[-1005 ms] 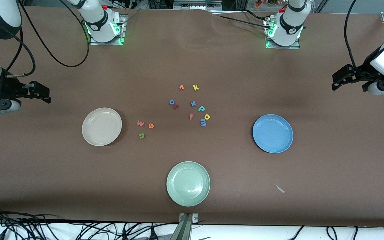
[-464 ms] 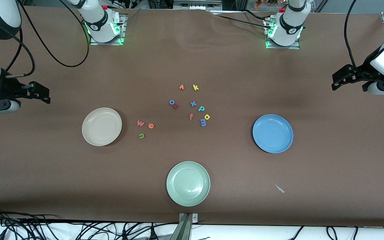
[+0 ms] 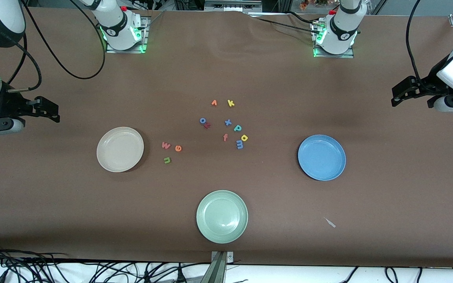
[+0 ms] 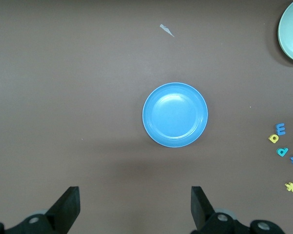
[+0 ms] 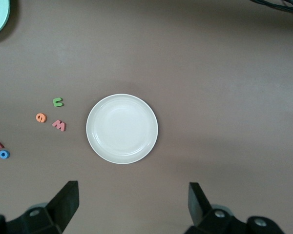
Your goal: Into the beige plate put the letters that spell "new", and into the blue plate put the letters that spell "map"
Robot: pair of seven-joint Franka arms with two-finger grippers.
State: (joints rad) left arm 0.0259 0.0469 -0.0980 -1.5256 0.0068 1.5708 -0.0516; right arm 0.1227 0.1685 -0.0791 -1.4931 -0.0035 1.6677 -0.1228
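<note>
Brown desk [image 3: 387, 196], nothing sorted yet. Green n [image 3: 166, 160], orange e [image 3: 178, 148], pinkish w [image 3: 166, 145] beside beige plate [image 3: 120, 149]; m [image 3: 240, 144], a [image 3: 244, 137], p [image 3: 237, 128] midway, well apart from blue plate [image 3: 321, 157]. Left gripper [image 4: 134, 207] over blue plate, right gripper [image 5: 132, 204] over beige plate, jaws wide, empty. Next, likely: descend on one letter.

1. Beige plate [image 3: 120, 149]: bare table all round; w [image 3: 166, 145], e [image 3: 178, 148], n [image 3: 167, 160] sit just beside it, apart from each other.
2. p [image 3: 237, 128], a [image 3: 244, 137], m [image 3: 240, 144] packed tight, f [image 3: 225, 137] and x [image 3: 228, 122] close by.
3. Blue plate [image 3: 321, 157]: open table around.
4. Green plate [image 3: 221, 216] well apart from the letters.
</note>
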